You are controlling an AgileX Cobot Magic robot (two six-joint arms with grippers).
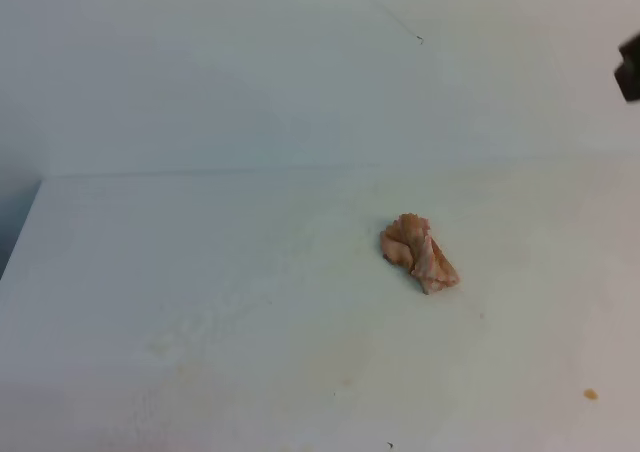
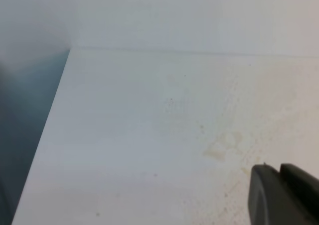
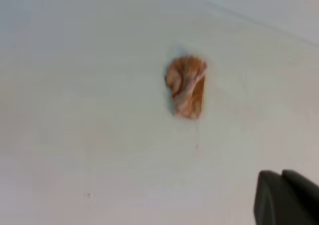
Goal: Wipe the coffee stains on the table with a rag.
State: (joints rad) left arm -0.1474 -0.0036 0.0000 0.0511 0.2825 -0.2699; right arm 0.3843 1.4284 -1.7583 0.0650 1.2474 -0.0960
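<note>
The rag point(image 1: 418, 253) is a wadded pinkish-tan lump with orange-brown patches. It lies free on the white table point(image 1: 200, 262), right of centre, and shows in the right wrist view as the rag point(image 3: 186, 93) ahead of the fingers. My right gripper point(image 3: 281, 174) is shut on nothing, well back from the rag. My left gripper point(image 2: 279, 168) hangs over the table's left part, its two dark fingers together with nothing between them. No coffee stains show as a puddle; only faint yellowish smudges point(image 2: 222, 148) mark the table.
A tiny orange dot point(image 1: 590, 394) sits near the front right. A dark part of the right arm point(image 1: 629, 67) pokes in at the upper right edge. The table's left edge point(image 2: 47, 135) drops to a dark gap, and a pale wall point(image 1: 300, 62) stands behind.
</note>
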